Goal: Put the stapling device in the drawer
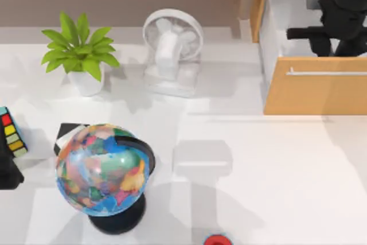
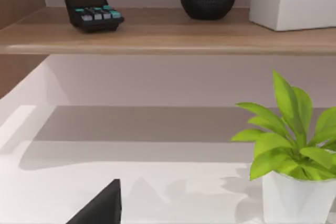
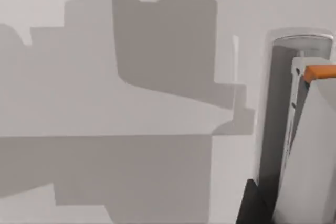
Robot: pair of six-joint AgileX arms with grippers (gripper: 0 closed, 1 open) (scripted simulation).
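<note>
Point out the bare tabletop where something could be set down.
The widest bare patch lies right of the globe, in front of the drawer, where the right gripper hangs over the interior. A smaller patch sits between the plant and fan. The left edge is crowded.

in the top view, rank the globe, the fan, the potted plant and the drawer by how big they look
1. drawer, cut off by the frame edge
2. globe
3. fan and potted plant look about alike, so I won't rank them.
</note>
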